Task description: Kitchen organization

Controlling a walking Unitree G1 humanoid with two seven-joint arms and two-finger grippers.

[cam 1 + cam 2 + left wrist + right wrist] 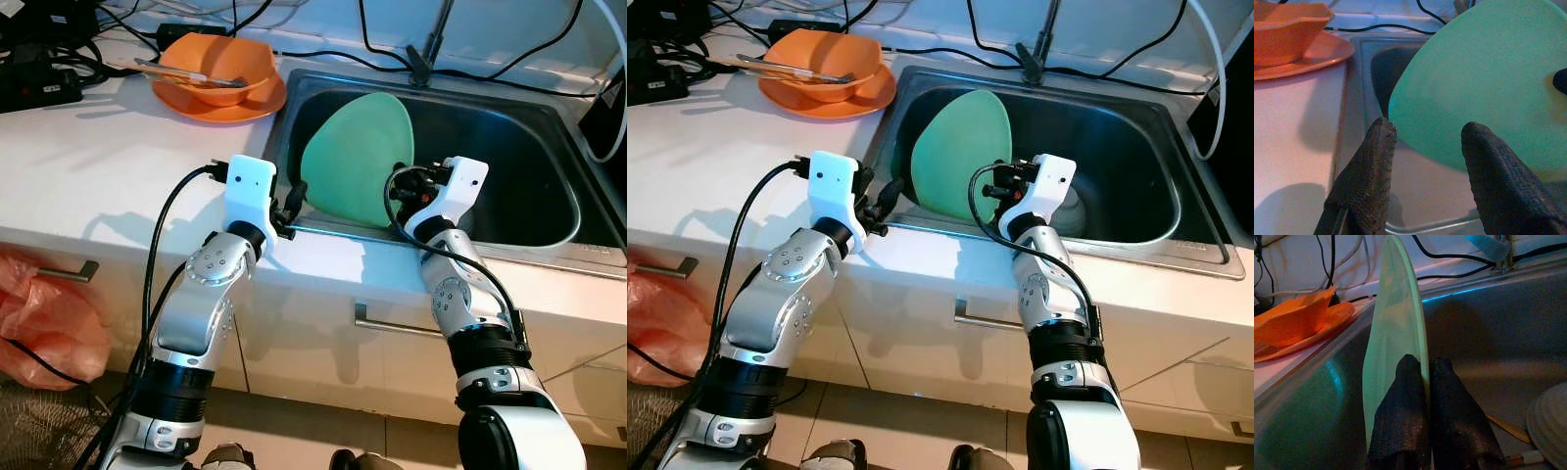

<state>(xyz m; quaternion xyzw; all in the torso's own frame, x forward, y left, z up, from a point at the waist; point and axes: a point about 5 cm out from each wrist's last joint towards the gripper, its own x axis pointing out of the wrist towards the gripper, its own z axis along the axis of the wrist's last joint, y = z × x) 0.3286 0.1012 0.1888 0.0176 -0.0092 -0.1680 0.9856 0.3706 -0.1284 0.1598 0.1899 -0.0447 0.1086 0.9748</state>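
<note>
Right gripper (pixel 1422 377) is clamped on the rim of the green plate (pixel 355 157), held upright in the sink (pixel 529 211). Left gripper (pixel 1425 161) waits open beside it. Next, probably: lay the plate down in the sink.

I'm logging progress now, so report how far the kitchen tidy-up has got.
Still to do: an orange bowl sits on an orange plate on the counter. In hand: the right tool pinches the green plate rim, holding it on edge in the sink; the left tool is open beside it. Done: another dish on the sink floor.
</note>
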